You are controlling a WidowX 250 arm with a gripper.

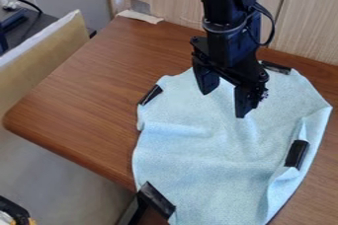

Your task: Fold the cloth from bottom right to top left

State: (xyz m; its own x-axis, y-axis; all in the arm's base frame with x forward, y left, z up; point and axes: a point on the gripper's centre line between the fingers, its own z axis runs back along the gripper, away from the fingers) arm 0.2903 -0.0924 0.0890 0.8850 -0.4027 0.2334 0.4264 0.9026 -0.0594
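Note:
The gripper point(223, 104) hangs over the upper middle of the cloth, its two fingers spread well apart with nothing between them. Light blue, the cloth point(204, 155) lies mostly spread on the wooden table, with soft wrinkles and its right side partly turned over. Black strips sit at its edges: one at the upper left point(150, 94), one at the top right point(275, 67), one on the right side point(297, 154) and one at the lower left point(156, 199). Whether the fingertips touch the cloth, I cannot tell.
The brown table point(86, 95) extends left of the cloth to a rounded corner. Behind it stands a pale wood panel point(304, 21). A tan board point(46, 56) rises beyond the left edge. A black object point(15, 210) is at the bottom left corner.

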